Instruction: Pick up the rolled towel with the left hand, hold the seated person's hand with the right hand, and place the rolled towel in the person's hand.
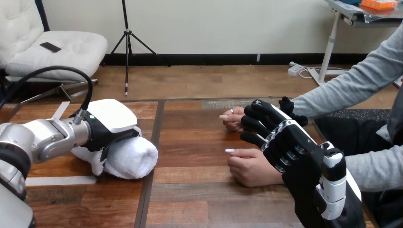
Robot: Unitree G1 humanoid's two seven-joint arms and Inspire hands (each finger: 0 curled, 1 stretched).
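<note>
Curling my left hand down over the rolled towel, I have its white back on top and one finger hooked round the near left side. That clamps the roll from above, so it should come up without unwinding. The towel lies on the left part of the table, resting on the wood and not yet lifted. It is white, thick and soft-looking, wound into a fat cylinder with its rounded end facing right and near. I judge it will squash a little in my grip rather than slip.

Well apart, on the right, my right hand reaches in toward the person's two hands, to steady one as the landing place. In my view it overlaps the person's farther hand, not gripping it; whether it is touching or over it I cannot tell. The person's nearer hand rests on the table just left of my right hand, loosely closed, knuckles up.
</note>
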